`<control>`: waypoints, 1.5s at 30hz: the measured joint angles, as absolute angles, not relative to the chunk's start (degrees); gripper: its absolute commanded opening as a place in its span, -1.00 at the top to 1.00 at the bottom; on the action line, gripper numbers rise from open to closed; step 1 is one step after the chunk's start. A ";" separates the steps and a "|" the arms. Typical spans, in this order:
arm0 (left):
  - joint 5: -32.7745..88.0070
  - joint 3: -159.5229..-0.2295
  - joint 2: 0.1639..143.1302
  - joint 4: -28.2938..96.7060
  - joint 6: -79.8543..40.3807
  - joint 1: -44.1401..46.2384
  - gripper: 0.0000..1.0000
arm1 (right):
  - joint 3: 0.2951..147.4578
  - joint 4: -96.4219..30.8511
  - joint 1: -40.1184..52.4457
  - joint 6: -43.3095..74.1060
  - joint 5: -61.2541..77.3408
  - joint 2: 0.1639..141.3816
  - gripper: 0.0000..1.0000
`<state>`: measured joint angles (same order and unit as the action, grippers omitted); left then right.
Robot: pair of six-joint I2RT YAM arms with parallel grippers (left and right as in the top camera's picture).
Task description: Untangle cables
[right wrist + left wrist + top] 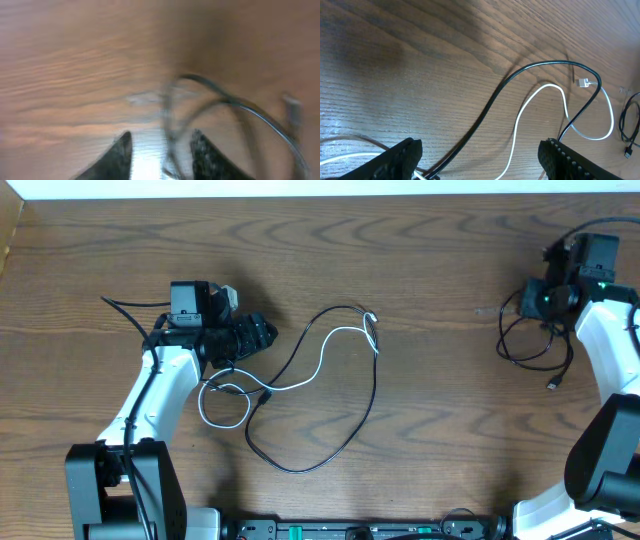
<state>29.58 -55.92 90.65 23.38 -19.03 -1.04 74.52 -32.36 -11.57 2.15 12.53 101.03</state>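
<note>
Jaws of the left gripper [480, 146] stand wide, with nothing clamped. Jaws of the right gripper [160, 144] stand partly apart in a blurred wrist view; a dark strand runs across the gap, and contact with either finger cannot be told.

Wooden table [420, 240]: bears both arms and all cords.

Left arm [160, 395]: white forearm rises from its base at the near edge. The wrist bends toward the robot's right, so the left gripper [262, 333] sits low, fingertips aimed at the cables.

Right arm [605, 340]: reaches well to the right of the left gripper. It is folded so that the right gripper [537, 300] faces back toward the left gripper.

Black cable [372, 400]: one large open loop, just right of the left gripper's fingertips.

White cable [320, 360]: crosses inside that loop and curls into a small coil just on the base side of the left gripper.

Dark cord [525, 348]: lies loosely looped at the right gripper, well apart from the left gripper.

White plug [582, 82]: sits at the loop's far bend.
</note>
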 measured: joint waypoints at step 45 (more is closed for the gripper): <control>20.05 -55.92 90.65 24.21 -19.03 -1.04 -0.58 | 74.46 -25.61 28.16 10.59 19.40 101.67 -0.99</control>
<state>20.05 -55.92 90.65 24.21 -19.03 -1.04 74.46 -25.61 28.16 10.59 19.40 101.67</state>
